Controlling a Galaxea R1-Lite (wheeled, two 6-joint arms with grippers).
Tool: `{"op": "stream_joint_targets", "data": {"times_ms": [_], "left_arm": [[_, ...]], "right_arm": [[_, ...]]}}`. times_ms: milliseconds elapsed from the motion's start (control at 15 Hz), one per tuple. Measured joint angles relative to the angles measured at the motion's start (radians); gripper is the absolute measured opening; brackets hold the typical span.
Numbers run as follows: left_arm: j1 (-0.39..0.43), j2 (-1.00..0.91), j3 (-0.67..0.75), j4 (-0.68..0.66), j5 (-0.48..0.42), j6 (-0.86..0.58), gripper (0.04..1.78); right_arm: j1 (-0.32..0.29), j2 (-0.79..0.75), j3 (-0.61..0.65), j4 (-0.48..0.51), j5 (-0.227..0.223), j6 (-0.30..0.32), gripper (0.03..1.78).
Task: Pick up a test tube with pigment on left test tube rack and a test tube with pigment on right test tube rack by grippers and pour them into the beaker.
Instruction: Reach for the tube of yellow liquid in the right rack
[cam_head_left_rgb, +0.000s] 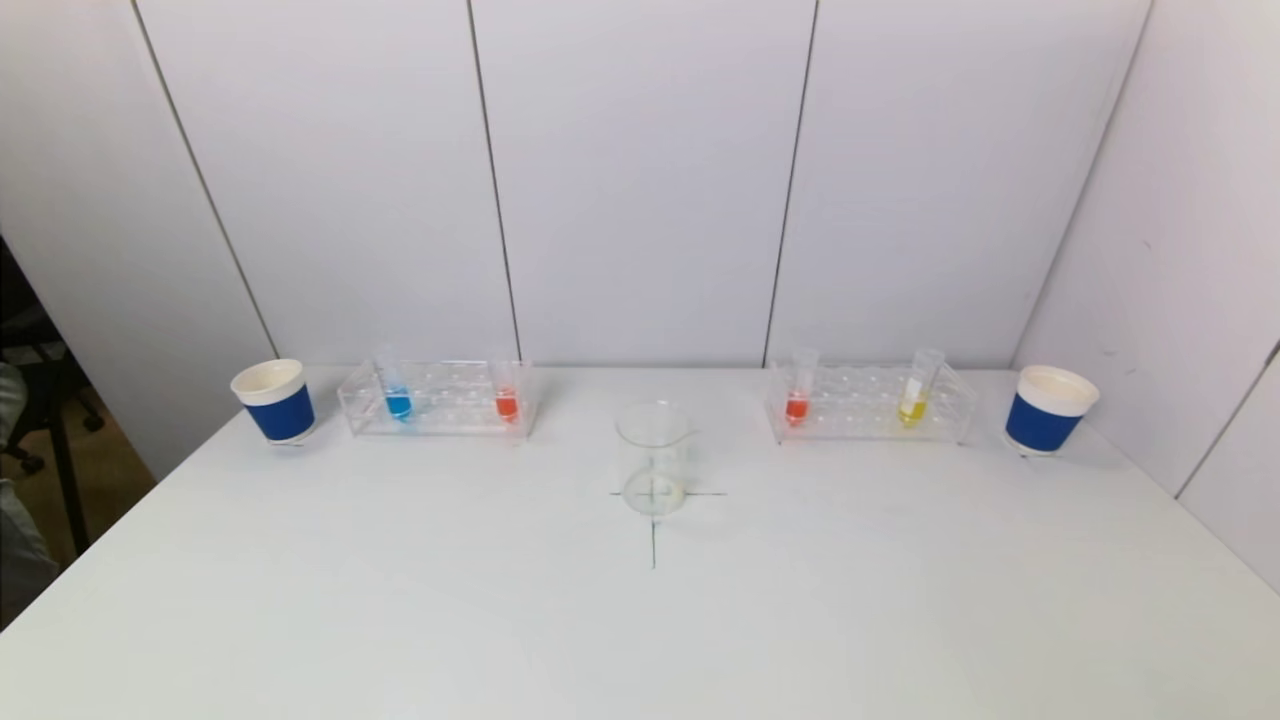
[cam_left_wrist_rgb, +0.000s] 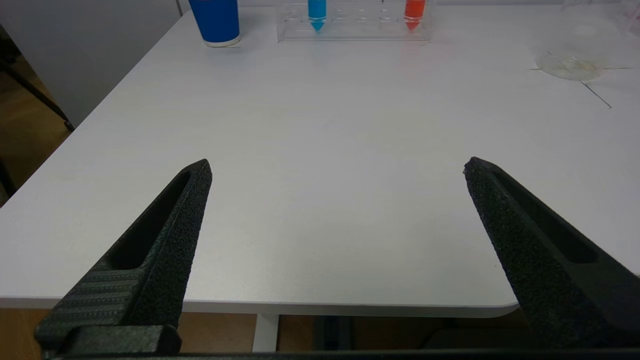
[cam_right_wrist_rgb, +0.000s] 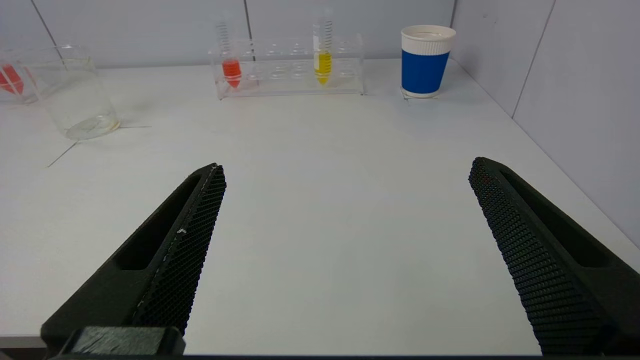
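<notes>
A white tabletop (cam_head_left_rgb: 400, 600) runs back to pale wall panels. At its near edge the left gripper (cam_left_wrist_rgb: 337, 167) and right gripper (cam_right_wrist_rgb: 347, 167) hover, both spread wide and holding nothing. Farther in, a glass beaker (cam_head_left_rgb: 653, 458) stands on a drawn cross. Beyond, the left rack (cam_head_left_rgb: 440, 398) carries a blue tube (cam_head_left_rgb: 396, 392) and an orange-red tube (cam_head_left_rgb: 506, 393); the right rack (cam_head_left_rgb: 868, 403) carries a red tube (cam_head_left_rgb: 798, 389) and a yellow tube (cam_head_left_rgb: 917, 390). A blue paper cup (cam_head_left_rgb: 275, 401) flanks the left rack, another cup (cam_head_left_rgb: 1048, 410) the right.

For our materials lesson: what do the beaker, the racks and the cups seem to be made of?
Beaker: clear glass or plastic; the table's cross mark shows through it.
Racks: clear, glossy, probably acrylic; the coloured tubes show through their walls.
Cups: likely paper; matte, opaque white with blue sleeves.
</notes>
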Motion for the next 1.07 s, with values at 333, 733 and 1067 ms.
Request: {"op": "stream_joint_targets", "data": {"times_ms": [333, 733, 1067], "left_arm": [[0.0, 0.0, 0.0, 0.0, 0.0, 0.0, 1.76], [0.0, 0.0, 0.0, 0.0, 0.0, 0.0, 1.76], [0.0, 0.0, 0.0, 0.0, 0.0, 0.0, 1.76]], "right_arm": [[0.0, 0.0, 0.0, 0.0, 0.0, 0.0, 1.77], [0.0, 0.0, 0.0, 0.0, 0.0, 0.0, 1.77], [0.0, 0.0, -0.027, 0.014, -0.003, -0.001, 1.77]]}}
